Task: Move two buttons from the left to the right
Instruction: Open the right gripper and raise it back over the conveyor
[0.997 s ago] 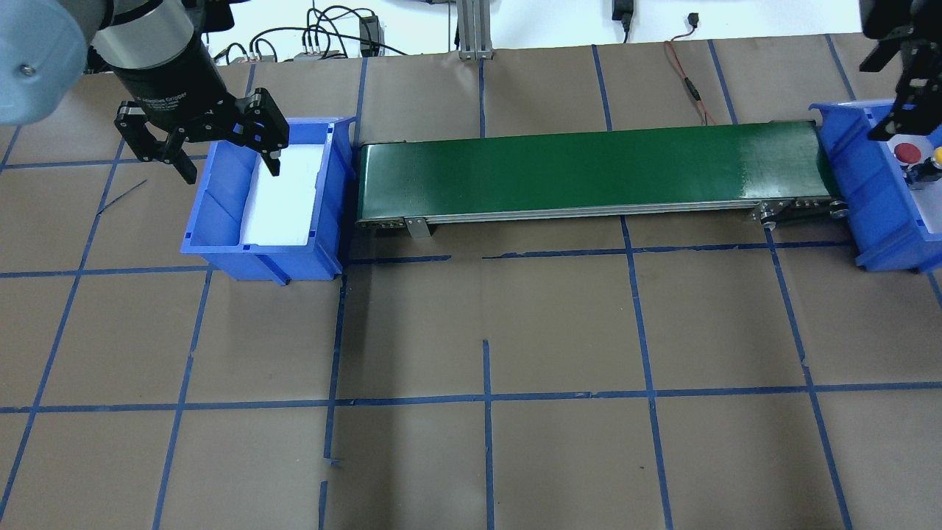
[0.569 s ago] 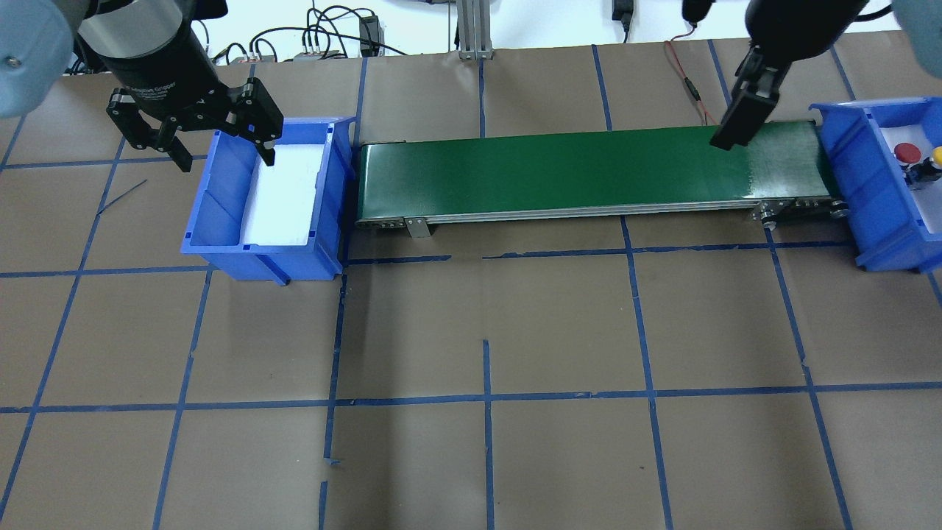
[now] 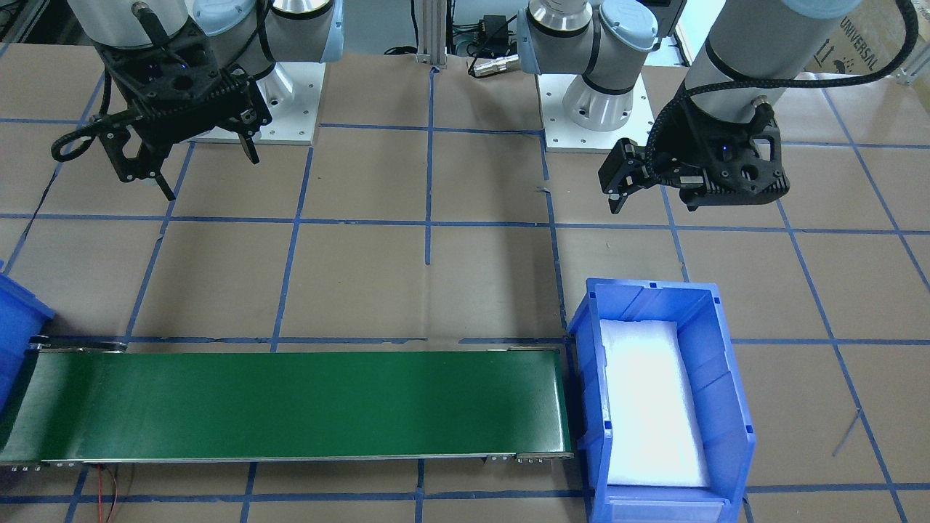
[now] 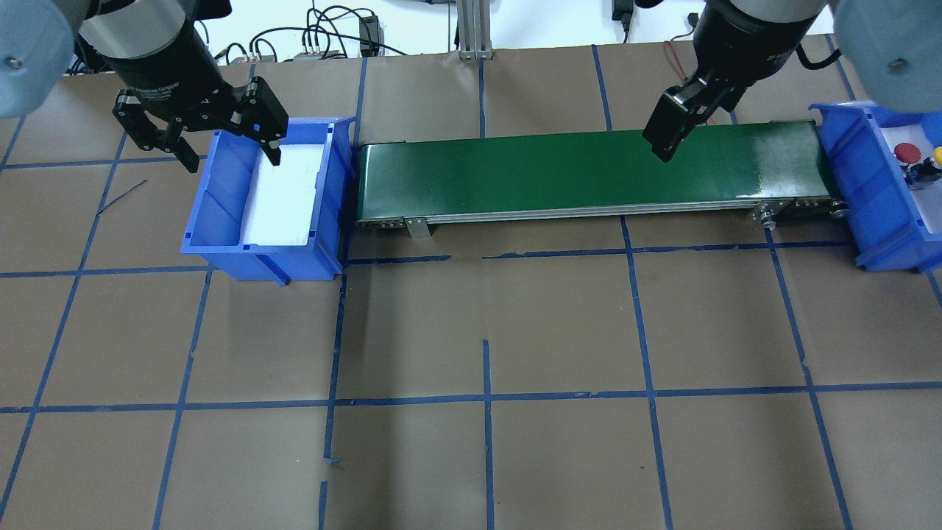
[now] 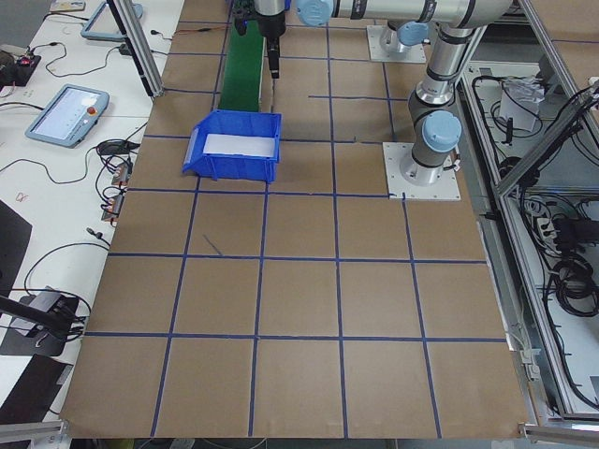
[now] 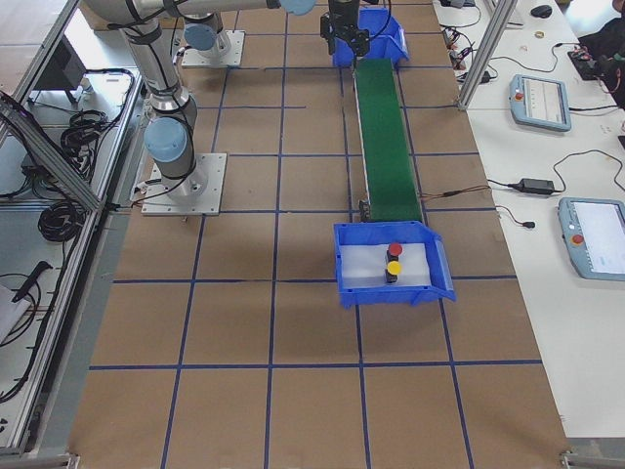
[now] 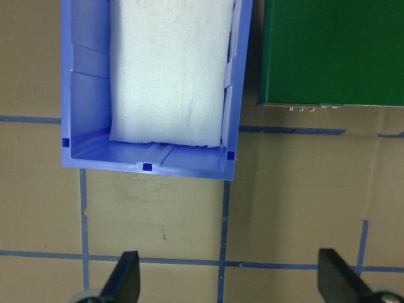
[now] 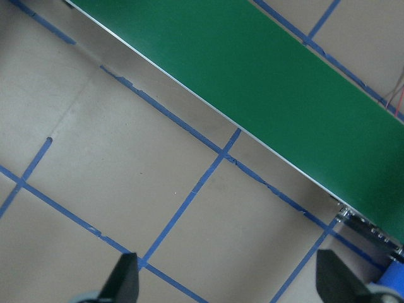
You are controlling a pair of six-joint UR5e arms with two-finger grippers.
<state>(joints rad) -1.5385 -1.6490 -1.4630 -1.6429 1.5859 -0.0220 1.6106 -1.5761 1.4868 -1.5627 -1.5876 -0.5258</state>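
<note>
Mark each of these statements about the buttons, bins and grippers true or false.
1. The red button and the yellow button both sit in the right bin. True.
2. A button lies on the green belt. False: the belt is bare.
3. The left gripper is open. True.
4. The right gripper is shut on the red button. False: it is open and holds nothing; the red button is in the right bin.
5. The left bin holds only a white foam pad. True.
</note>
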